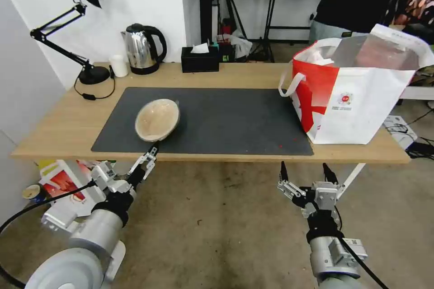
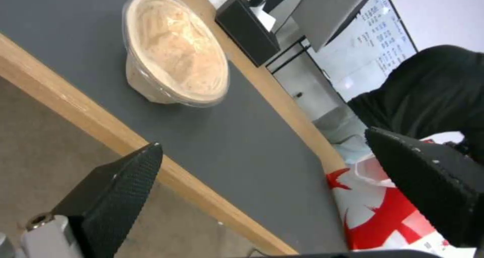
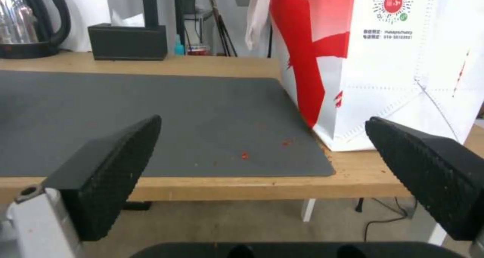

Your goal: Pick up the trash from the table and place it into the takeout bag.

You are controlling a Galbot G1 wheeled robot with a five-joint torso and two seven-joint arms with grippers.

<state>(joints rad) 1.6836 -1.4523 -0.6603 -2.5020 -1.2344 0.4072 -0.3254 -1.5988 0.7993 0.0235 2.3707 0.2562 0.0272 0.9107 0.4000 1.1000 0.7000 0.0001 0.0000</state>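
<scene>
- Head view: your left gripper (image 1: 151, 156), jaws wide, sits at the table (image 1: 253, 74) edge; rising straight clears it.
- The bowl (image 1: 157, 119) may skid.
- Right gripper (image 1: 308, 172) waits, jaws wide.

takeout bag (image 3: 403, 61) | round red logo, small print beneath | print too small to read

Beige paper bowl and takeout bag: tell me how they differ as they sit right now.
The beige paper bowl is small, round and low, upright on its base; the takeout bag is large, boxy and stands upright with its mouth open. The bowl lies on the dark mat toward the robot's left, just beyond the open left gripper; the bag stands at the mat's right end. The bowl is plain beige; the bag is white with a red panel. Both rest on the table.
</scene>
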